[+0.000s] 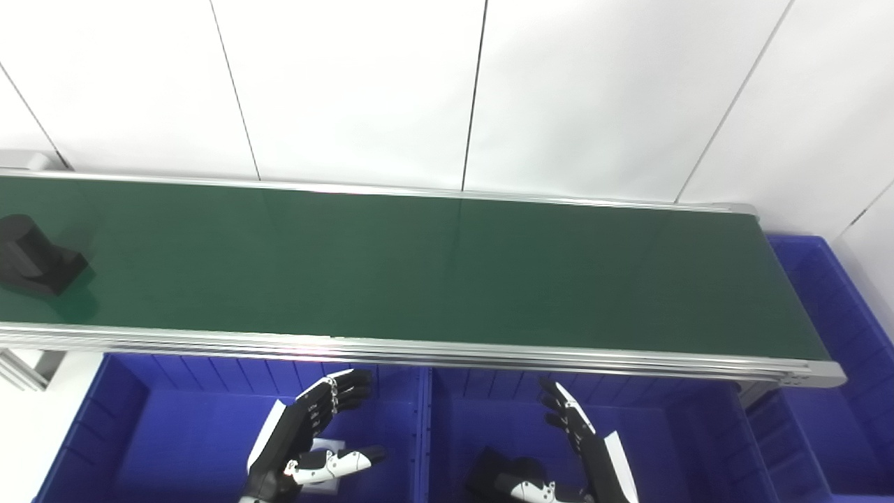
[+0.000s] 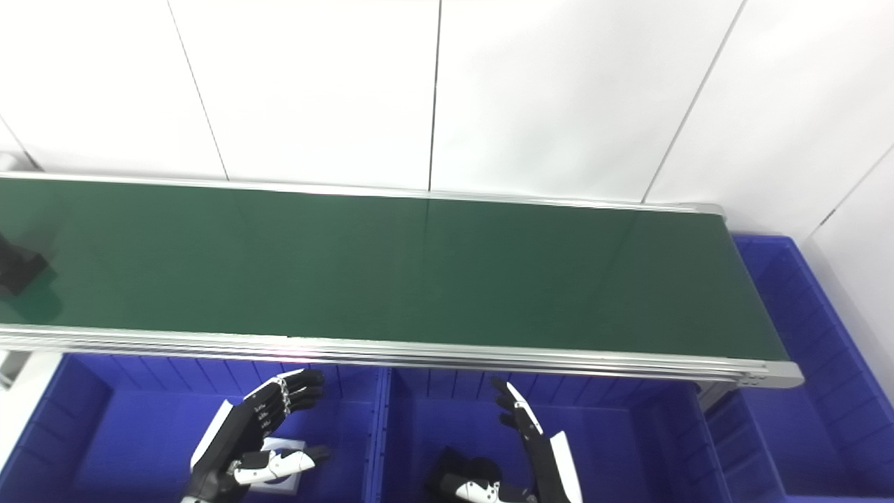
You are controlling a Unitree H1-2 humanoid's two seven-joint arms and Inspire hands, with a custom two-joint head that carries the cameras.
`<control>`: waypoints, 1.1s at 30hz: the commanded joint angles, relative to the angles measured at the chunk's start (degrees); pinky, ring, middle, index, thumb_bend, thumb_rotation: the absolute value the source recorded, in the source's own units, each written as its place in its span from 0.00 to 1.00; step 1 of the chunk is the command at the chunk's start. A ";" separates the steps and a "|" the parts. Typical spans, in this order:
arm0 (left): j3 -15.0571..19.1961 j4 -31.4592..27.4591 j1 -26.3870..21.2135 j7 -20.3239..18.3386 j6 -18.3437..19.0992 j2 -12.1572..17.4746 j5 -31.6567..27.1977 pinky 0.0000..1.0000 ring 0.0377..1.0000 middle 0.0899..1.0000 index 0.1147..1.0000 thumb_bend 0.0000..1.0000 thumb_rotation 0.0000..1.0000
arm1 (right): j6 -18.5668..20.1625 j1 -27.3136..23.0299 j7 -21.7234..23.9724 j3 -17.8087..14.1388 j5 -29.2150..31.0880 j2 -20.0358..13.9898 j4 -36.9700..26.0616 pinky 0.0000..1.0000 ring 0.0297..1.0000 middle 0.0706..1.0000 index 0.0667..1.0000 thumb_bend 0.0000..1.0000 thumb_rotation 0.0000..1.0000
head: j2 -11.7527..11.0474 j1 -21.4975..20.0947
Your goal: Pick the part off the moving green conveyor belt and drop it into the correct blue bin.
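Note:
A black part (image 1: 33, 257) lies on the green conveyor belt (image 1: 419, 265) at its far left end; only its edge shows in the right eye view (image 2: 15, 269). My left hand (image 1: 307, 436) is open and empty, held over the left blue bin (image 1: 174, 433) in front of the belt. My right hand (image 1: 583, 447) is open and empty over the middle blue bin (image 1: 684, 433). Both hands are far from the part.
A white item (image 1: 327, 447) lies in the left bin under my left hand. A black part (image 1: 499, 471) lies in the middle bin near my right hand. A third blue bin (image 1: 831, 349) stands at the belt's right end. White wall panels stand behind the belt.

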 commanded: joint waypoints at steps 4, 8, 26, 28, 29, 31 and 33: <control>-0.36 -1.66 -0.05 0.03 -1.25 -0.36 0.02 0.80 0.76 0.78 0.73 0.61 0.00 | -2.39 -0.21 -0.78 -0.43 -0.09 0.61 -1.53 0.79 0.86 0.90 0.88 0.65 0.07 | -0.65 0.28; -0.47 -1.88 0.16 -0.12 -0.97 -0.45 -0.26 0.80 0.76 0.78 0.73 0.61 0.00 | -3.06 -0.14 -0.90 -0.25 0.27 0.57 -1.31 0.79 0.85 0.89 0.88 0.65 0.06 | -0.83 0.45; -1.06 -1.15 0.43 0.26 -1.27 -0.74 0.50 0.80 0.75 0.77 0.72 0.61 0.00 | -3.31 0.04 -1.39 0.63 1.34 -0.50 -0.75 0.76 0.82 0.86 0.88 0.65 0.02 | -2.32 3.84; -1.21 -0.85 0.43 0.37 -1.49 -0.89 0.74 0.80 0.75 0.77 0.72 0.62 0.00 | -3.28 0.04 -1.06 0.58 2.07 -0.73 -0.36 0.77 0.83 0.86 0.88 0.64 0.03 | -2.66 5.07; -1.32 -0.54 0.41 0.44 -1.74 -1.00 0.95 0.80 0.75 0.77 0.72 0.62 0.00 | -3.29 -0.01 -0.80 0.64 2.68 -0.98 -0.11 0.78 0.83 0.87 0.89 0.64 0.03 | -3.49 6.64; -1.51 0.10 0.33 0.68 -2.27 -1.21 1.49 0.80 0.75 0.77 0.73 0.63 0.00 | -3.31 -0.20 -0.80 0.97 3.48 -1.60 0.34 0.79 0.84 0.87 0.89 0.63 0.01 | -4.12 7.73; -1.60 0.74 0.18 1.04 -2.79 -1.50 2.07 0.79 0.75 0.77 0.73 0.63 0.00 | -3.31 -0.38 -1.11 1.27 4.01 -2.11 0.76 0.78 0.84 0.87 0.89 0.63 0.00 | -4.78 8.79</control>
